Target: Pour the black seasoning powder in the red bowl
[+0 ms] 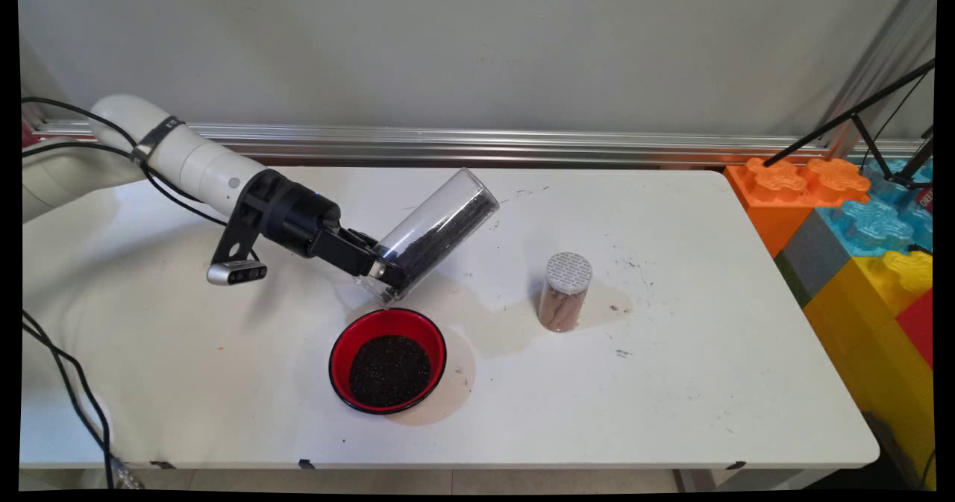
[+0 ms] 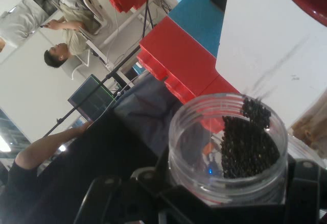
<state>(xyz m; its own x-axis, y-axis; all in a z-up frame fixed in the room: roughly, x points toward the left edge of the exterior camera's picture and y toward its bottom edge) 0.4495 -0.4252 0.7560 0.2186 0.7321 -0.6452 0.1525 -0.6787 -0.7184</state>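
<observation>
Gripper fingers clamped on the lower end of a clear plastic jar, held off the table and tilted, open mouth pointing down toward the red bowl. Dark grains lie along the jar's lower inside wall; the hand view shows them piled near the jar mouth. Red bowl with the same dark grains sits on the table just below the jar's held end, not touching. A small jar with a white perforated lid, brownish contents, stands upright right of the bowl, well apart. Coloured blocks stand past the table's right end.
</observation>
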